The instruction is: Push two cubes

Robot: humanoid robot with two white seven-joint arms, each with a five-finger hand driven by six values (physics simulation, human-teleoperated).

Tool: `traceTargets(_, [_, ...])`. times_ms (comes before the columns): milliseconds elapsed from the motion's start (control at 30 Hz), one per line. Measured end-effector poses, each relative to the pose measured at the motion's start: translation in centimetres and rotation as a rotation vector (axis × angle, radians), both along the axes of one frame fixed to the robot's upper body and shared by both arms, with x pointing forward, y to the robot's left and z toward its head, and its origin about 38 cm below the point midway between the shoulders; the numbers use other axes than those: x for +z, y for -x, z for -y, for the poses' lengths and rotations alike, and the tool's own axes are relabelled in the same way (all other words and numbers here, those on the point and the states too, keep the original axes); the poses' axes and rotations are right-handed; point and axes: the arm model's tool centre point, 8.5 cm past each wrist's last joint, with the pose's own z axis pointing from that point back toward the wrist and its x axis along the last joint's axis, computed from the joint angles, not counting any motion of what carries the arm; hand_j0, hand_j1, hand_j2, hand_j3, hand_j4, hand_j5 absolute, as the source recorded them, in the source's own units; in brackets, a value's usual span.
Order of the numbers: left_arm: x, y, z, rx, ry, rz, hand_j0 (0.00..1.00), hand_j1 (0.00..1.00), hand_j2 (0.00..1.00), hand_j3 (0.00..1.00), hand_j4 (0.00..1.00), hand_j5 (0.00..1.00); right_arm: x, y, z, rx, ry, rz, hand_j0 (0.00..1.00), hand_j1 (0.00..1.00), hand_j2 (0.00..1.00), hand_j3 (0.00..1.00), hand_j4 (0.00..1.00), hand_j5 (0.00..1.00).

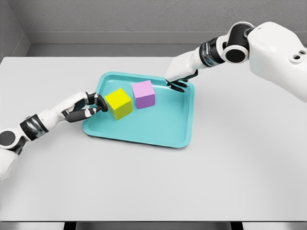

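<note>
A teal tray (144,129) lies on the grey table (153,187), a little left of the middle. Two cubes sit in its far-left part: a yellow cube (119,103) and, just clear of it on the right and slightly farther back, a pink cube (144,94). The yellow cube looks a little tilted, turned at an angle to the tray's edges.

The left hand (85,107) comes in from the lower left and reaches over the tray's left rim. Its dark fingers (98,102) are loosely curled and press against the left face of the yellow cube; they wrap around nothing. The cube lies directly to the right of this hand, in contact with it.

The right hand (180,79) comes in from the upper right and hangs at the tray's far-right corner. It stands apart from the pink cube, which lies to its left. Its fingers point down toward the rim; whether they are spread or curled cannot be made out.
</note>
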Motion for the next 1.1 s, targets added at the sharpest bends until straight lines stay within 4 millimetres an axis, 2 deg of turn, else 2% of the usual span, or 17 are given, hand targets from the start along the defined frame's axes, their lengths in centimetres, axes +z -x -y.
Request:
traceTargets(633, [-1.2,-0.7,0.6,0.018,-0.020,-0.019,0.43,0.43,0.43,0.43,0.43,0.43,0.4,-0.2,0.2,-0.007,-0.005,0.006,0.15,0.15,0.15,0.15,0.15,0.15])
traceTargets(1100, [-1.2,-1.7,1.5,0.026,-0.006,-0.019,0.43,0.43,0.43,0.43,0.43,0.43,0.5,0.1,0.1,0.004,-0.001,0.010,0.16,0.16,0.16,0.16,0.16,0.16])
